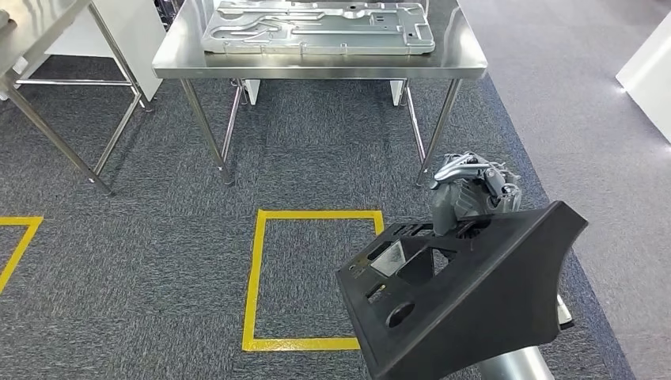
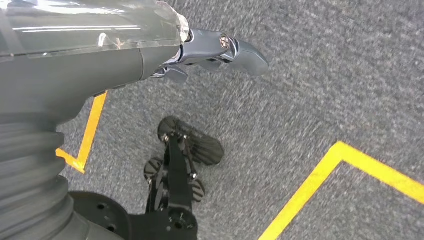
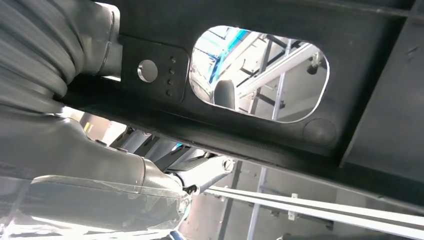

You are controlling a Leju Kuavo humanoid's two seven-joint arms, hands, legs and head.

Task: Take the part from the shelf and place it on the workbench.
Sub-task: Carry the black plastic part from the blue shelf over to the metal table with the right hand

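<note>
One black part is carried low at the right of the head view, gripped by the right hand; much of that hand is hidden behind it, and its lower edge is cut off by the frame. The part is a deep, wedge-shaped matte housing, pierced by round and oblong holes. In the right wrist view its underside lies close over the grey thumb. The left hand hangs over grey carpet, holding nothing; its fingers are largely hidden, so their spread cannot be judged. A steel workbench stands ahead, bearing a pressed metal panel. Yellow tape marks a square on the floor. No writing can be read.
</note>
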